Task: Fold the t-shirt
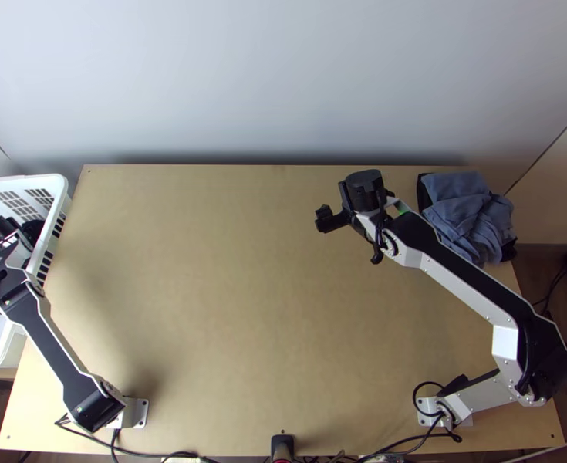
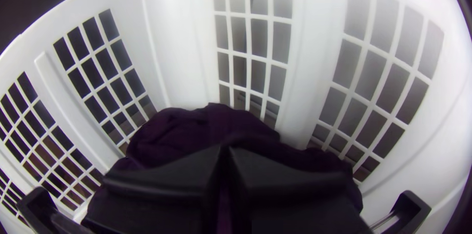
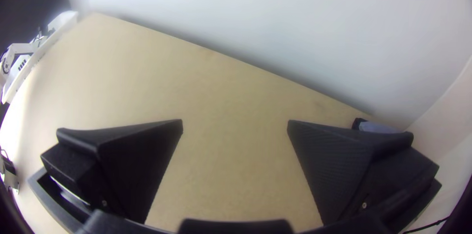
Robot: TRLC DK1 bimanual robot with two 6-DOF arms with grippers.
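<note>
As I judge it, I am at the very start: no folding of this garment is done. The dark purple cloth (image 2: pixel 211 123), which I take for the t-shirt, lies bunched in the white basket (image 2: pixel 182 42), and I can make out neither collar nor sleeves. Lifting it out, spreading it and making every fold are left to do. The pile of blue-grey clothes (image 1: pixel 468 212) to the right of my right hand (image 3: pixel 235 123) may be earlier work, though it looks more heaped than neat.

The purple cloth is right at my left hand (image 2: pixel 225 149), just beyond the fingertips and spreading out to both sides of them. That hand's fingers are together at the tips; whether a bit of cloth is pinched between them, I cannot tell. From my right hand the cloth is well apart, off to its left past the edge of the table (image 1: pixel 244 270). There my fingers stand wide apart, holding nothing, above the wood.
</note>
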